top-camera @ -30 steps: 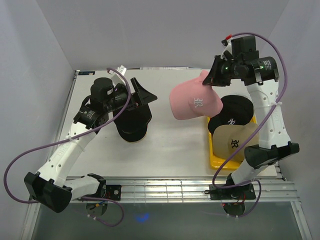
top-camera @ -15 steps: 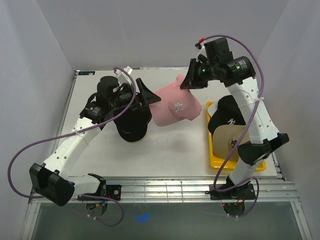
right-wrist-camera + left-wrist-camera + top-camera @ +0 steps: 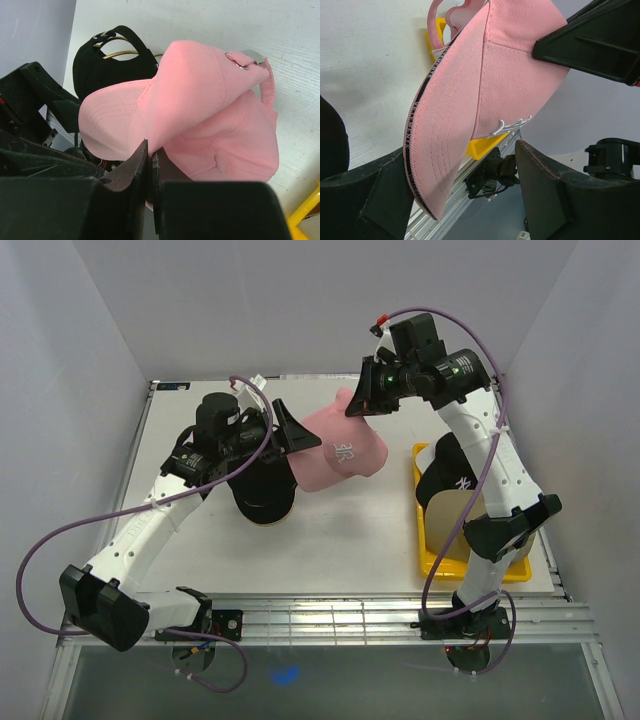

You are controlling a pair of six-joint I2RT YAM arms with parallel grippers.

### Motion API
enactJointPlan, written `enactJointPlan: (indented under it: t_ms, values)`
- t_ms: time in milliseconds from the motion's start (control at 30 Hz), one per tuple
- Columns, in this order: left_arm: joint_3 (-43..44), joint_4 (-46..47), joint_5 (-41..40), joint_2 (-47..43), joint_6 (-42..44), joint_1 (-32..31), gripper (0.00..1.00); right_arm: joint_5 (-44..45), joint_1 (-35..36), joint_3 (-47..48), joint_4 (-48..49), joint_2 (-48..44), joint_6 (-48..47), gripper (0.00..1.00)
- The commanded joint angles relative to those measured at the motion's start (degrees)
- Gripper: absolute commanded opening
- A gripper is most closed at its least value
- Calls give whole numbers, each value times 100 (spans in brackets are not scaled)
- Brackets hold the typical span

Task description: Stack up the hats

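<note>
My right gripper [image 3: 362,406] is shut on the rear edge of the pink cap [image 3: 342,448] and holds it in the air over the table's middle; the pinch shows in the right wrist view [image 3: 150,150]. My left gripper [image 3: 296,436] is open, and the pink cap's brim [image 3: 440,125] hangs between its fingers [image 3: 555,190] without being squeezed. A black cap [image 3: 262,490] lies on the table under the left gripper. Another black cap [image 3: 455,475] and a tan cap [image 3: 452,522] sit in the yellow tray [image 3: 478,568]. The white cap is partly in view in the tray, behind the black cap.
The yellow mesh tray stands at the table's right side, partly behind my right arm. White walls close in the left, back and right. A metal rail runs along the near edge [image 3: 340,615]. My two grippers are close together above the table's middle.
My right arm has carried the pink cap leftward from above the tray to the left gripper. The left gripper has shifted slightly right, so the brim now sits between its open fingers.
</note>
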Motion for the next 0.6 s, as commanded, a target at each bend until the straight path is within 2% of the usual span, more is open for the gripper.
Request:
enactJointPlan:
  t_ms: [0,133,400,533,567]
  values:
    - [189,-260,-16,-179,212,-10,82,-334,9,284,243,9,-353,8]
    - [330,-506,-87,-240,414,-10,78,-562,17,222,234,-131,-731,8]
    - [436,-603,317,-267,467,-10,75,-1064,88,-164,261,-500,-1171,8]
    - [410,-603,537,-214,476,-10,68,-1020,237,-270,226,-588,-1259,8]
    - [401,-603,572,-214,476,-10,63,-1020,246,-253,217,-588,-1268,8]
